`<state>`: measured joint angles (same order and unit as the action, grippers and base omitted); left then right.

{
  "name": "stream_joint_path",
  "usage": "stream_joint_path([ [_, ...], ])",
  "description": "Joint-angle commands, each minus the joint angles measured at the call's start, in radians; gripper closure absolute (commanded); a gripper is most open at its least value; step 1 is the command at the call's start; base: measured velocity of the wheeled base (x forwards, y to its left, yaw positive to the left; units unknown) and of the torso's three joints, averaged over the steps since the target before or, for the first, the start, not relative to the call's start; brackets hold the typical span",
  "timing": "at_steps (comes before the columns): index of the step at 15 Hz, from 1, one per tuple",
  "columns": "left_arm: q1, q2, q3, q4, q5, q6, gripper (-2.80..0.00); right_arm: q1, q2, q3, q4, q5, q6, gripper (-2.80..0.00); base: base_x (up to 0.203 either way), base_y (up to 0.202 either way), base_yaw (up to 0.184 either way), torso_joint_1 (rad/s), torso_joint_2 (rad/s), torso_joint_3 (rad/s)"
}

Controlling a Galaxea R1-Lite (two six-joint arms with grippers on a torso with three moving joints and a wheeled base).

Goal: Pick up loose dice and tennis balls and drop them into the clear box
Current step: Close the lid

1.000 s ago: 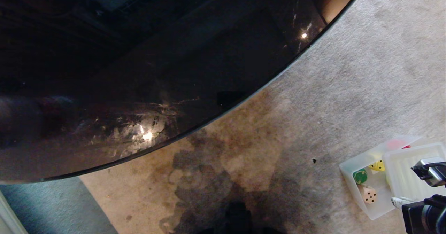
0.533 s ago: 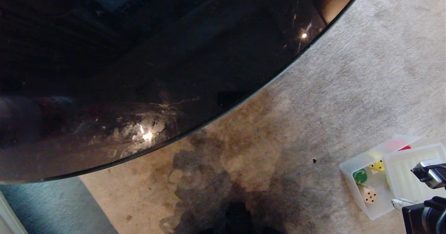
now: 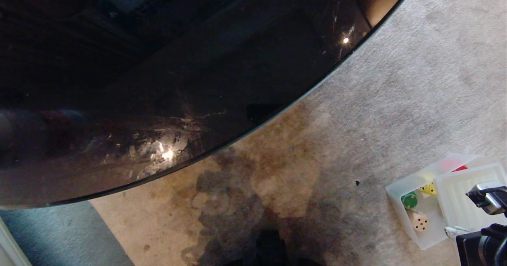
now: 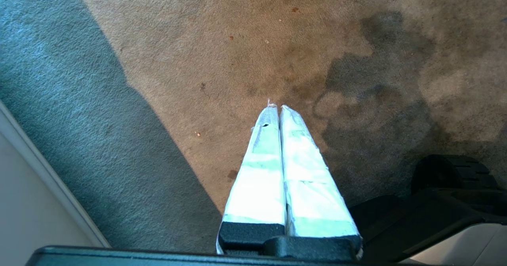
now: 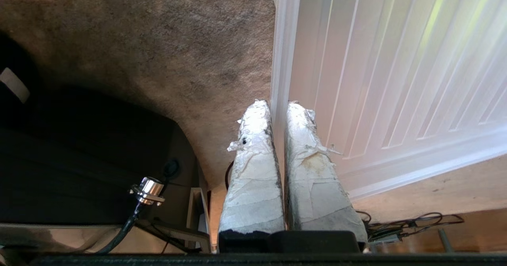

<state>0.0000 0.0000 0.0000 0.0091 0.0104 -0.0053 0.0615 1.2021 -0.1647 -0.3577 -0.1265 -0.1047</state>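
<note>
Two right gripper (image 5: 277, 107) jaws pinching ribbed lid (image 5: 396, 80) edge

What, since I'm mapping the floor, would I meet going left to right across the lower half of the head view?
glossy black table → dark carpet stain → clear box → green die → yellow die → ribbed lid

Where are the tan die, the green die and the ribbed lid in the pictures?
tan die (image 3: 420, 221), head view, on its pipped top face
green die (image 3: 409, 200), head view, on its top face
ribbed lid (image 5: 396, 80), right wrist view, on its ribbed surface
</note>
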Motion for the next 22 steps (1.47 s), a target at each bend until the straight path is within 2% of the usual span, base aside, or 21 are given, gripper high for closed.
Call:
stream_joint_path([
  [1, 0.0, 0.0, 0.0, 0.0, 0.0, -0.001, 0.0, 0.001, 0.004, 0.014, -0.004, -0.002, 0.0, 0.0, 0.0, 0.0, 0.0, 0.0, 0.0, 0.0],
  [22, 0.0, 0.0, 0.0, 0.0, 0.0, -0.001, 0.0, 0.001, 0.002, 0.021, -0.003, -0.002, 0.002, 0.0, 0.0, 0.0, 0.0, 0.0, 0.0, 0.0],
])
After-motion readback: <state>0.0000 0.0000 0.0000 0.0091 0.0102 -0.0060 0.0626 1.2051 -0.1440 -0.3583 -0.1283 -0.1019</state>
